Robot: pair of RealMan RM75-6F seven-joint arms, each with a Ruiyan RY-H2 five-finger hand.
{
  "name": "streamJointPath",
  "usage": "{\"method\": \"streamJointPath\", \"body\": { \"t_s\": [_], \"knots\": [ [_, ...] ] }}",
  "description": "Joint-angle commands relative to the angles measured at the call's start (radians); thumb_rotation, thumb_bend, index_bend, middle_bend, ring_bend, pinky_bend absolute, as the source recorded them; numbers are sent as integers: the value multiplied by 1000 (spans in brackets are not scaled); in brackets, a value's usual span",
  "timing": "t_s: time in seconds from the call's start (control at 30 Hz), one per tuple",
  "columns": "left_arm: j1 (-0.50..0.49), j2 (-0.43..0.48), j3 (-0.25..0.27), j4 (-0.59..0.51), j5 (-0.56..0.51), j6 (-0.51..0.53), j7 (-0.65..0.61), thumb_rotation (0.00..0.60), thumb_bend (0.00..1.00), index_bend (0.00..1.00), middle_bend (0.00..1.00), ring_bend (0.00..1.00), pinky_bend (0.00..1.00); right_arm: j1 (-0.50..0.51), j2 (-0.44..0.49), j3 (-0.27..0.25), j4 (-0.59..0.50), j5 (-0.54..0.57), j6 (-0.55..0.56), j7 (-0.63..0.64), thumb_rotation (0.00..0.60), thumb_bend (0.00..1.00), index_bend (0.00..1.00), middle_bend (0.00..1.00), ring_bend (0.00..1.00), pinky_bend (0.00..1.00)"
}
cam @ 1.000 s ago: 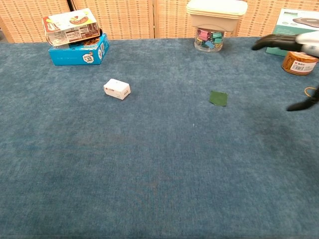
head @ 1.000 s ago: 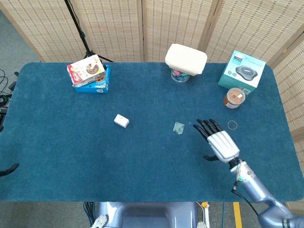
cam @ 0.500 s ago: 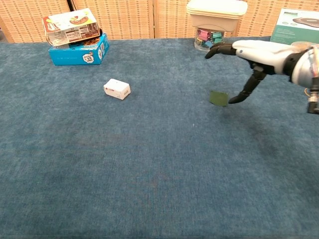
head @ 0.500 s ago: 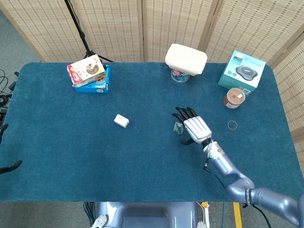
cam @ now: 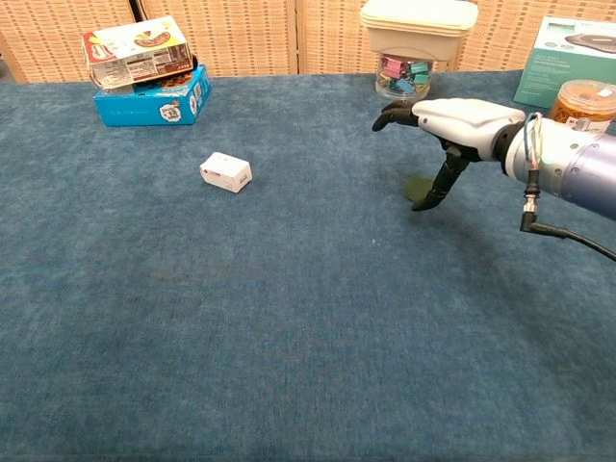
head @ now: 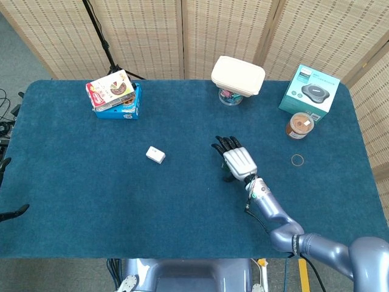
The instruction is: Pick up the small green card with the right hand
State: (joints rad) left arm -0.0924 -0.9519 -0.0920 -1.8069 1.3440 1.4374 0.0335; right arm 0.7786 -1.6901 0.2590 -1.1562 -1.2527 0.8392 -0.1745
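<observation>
The small green card lies flat on the blue table; in the chest view only part of it shows behind my right hand's thumb. My right hand hovers over it, fingers stretched out to the left and thumb pointing down to the cloth at the card's near edge. It holds nothing. In the head view the right hand covers most of the card. Of my left hand only two dark fingertips, well apart, show at the frame's left edge, off the table.
A small white box lies left of centre. At the back stand a blue carton with a snack pack, a clear jar with a cream lid, a teal box and a brown jar. A thin ring lies right of the hand.
My right hand has swept left from beside the ring to above the green card, and its thumb has come down at the card's edge. The card has not moved.
</observation>
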Motion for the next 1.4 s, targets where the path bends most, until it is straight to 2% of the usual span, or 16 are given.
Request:
{"method": "streamJointPath", "body": {
  "t_s": [0.03,0.3,0.9,1.4],
  "knots": [
    [-2,1,0,0,-2,-3,-2,600,0,0,0,0,15,12,-19,-6,37,11,3,-29,600,0,119,0,0,0],
    [-7,1,-3,3,-11,-12,-1,600,0,0,0,0,15,21,-50,-20,113,12,23,-49,600,0,120,0,0,0],
    [-7,1,-3,0,-14,-11,2,600,0,0,0,0,15,31,-67,-35,132,22,33,-67,600,0,123,0,0,0],
    [-4,5,-3,5,-13,-9,-15,600,0,0,0,0,15,48,-115,-26,210,25,54,-67,600,0,152,0,0,0]
  ]
}}
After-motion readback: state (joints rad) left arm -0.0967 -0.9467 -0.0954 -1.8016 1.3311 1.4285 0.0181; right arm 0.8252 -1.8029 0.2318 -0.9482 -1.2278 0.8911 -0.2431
